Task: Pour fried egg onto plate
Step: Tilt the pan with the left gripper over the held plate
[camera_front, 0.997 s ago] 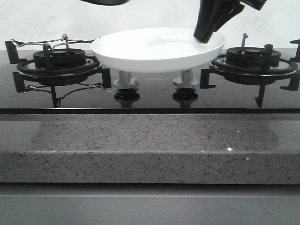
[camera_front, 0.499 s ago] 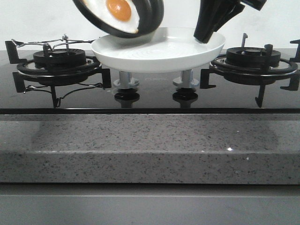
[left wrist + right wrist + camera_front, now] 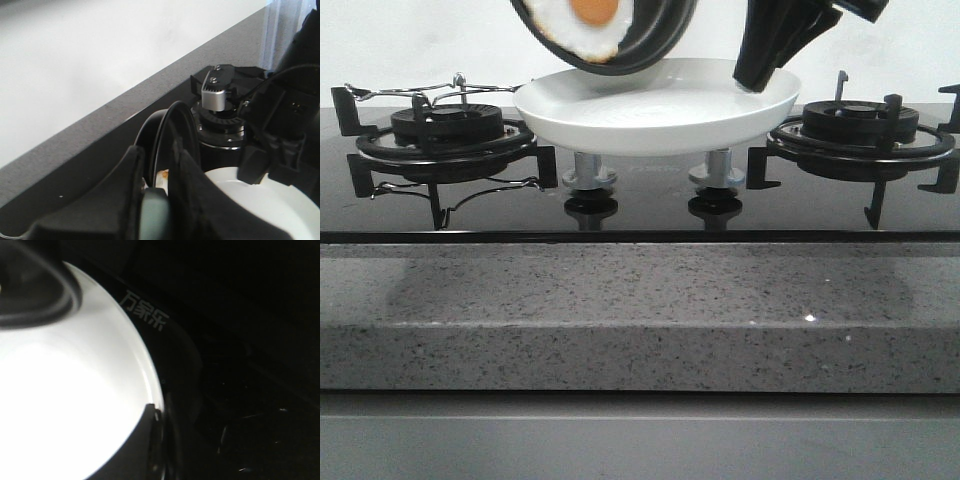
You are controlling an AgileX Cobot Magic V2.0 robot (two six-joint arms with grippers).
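Above the plate (image 3: 650, 110), fried egg (image 3: 582, 22) in tilted pan (image 3: 650, 45), left hand (image 3: 157, 195) clamped on pan handle, right hand's (image 3: 760, 75) state unclear.

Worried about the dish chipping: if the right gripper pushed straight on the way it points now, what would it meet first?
Most likely the plate itself. The right gripper angles down onto its right rim, already touching or nearly so; depth is unclear.
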